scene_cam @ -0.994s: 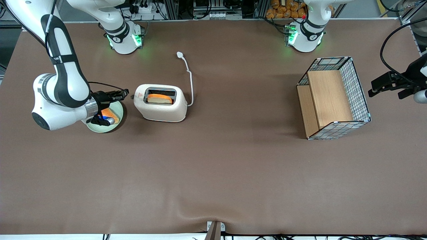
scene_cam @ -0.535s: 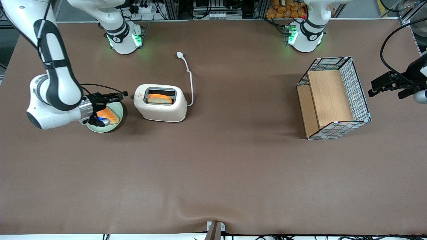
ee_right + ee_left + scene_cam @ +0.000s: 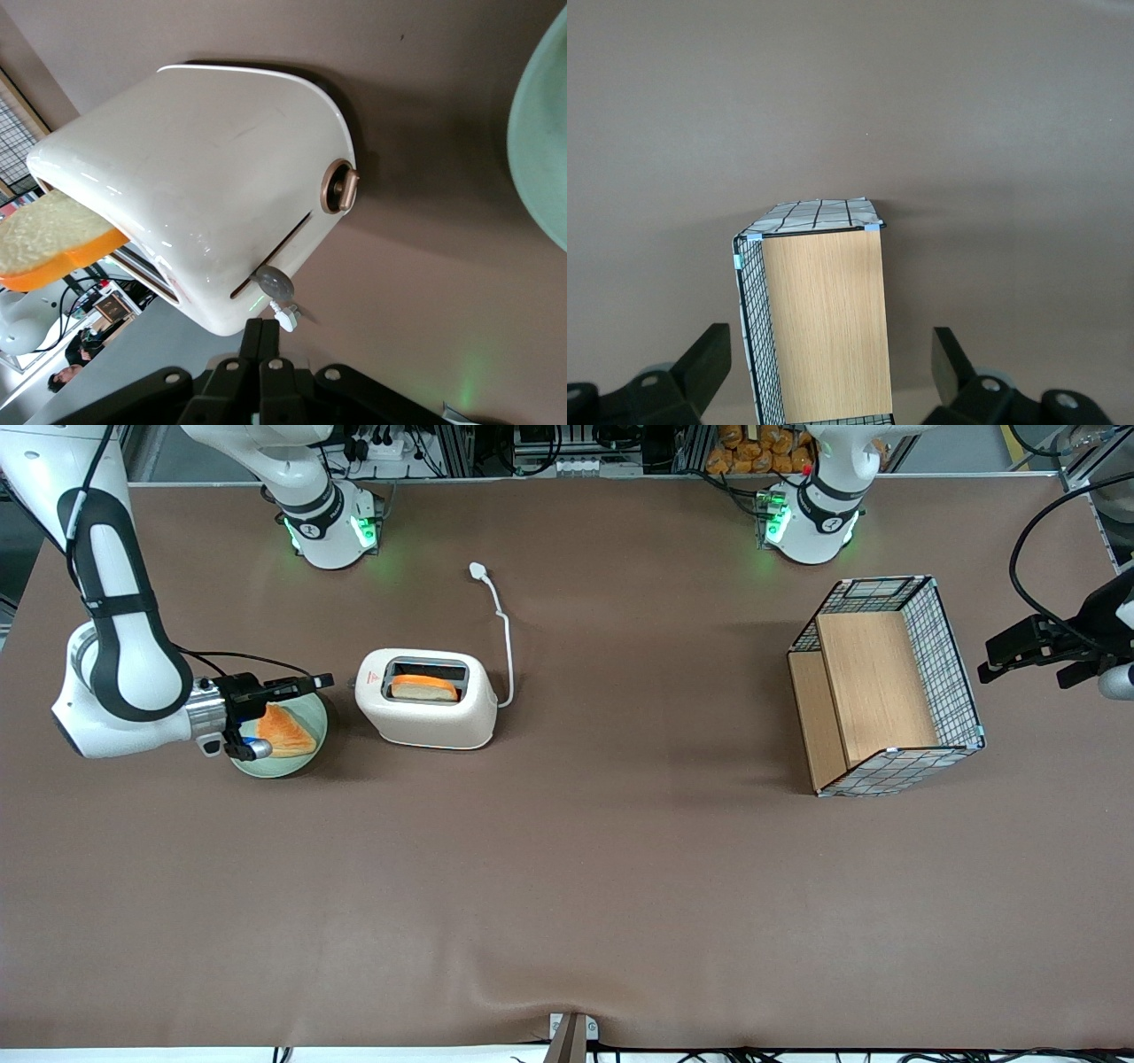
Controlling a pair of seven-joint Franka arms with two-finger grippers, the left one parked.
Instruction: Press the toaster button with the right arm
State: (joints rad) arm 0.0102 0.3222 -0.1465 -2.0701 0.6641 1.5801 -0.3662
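Note:
The cream-white toaster (image 3: 425, 713) stands on the brown table with a slice of bread (image 3: 424, 687) in its slot. The toaster button (image 3: 351, 684) is a small grey tab on the narrow end face toward the working arm's end. In the right wrist view the toaster (image 3: 204, 168) fills the frame, with the toaster button (image 3: 273, 283) in a slit beside a round knob (image 3: 340, 186). My gripper (image 3: 326, 681) is shut with nothing in it. It is level with the button, a short gap away, above the green plate's edge. Its fingertips (image 3: 263, 326) point at the end face.
A green plate (image 3: 306, 755) with a toast slice (image 3: 285, 731) lies under the wrist. The toaster's white cord and plug (image 3: 478, 569) run farther from the camera. A wire basket with wooden panels (image 3: 886, 686) stands toward the parked arm's end.
The arm's elbow and wrist have swung outward toward the working arm's end. The shut fingertips have drawn back slightly from the toaster and come level with the button.

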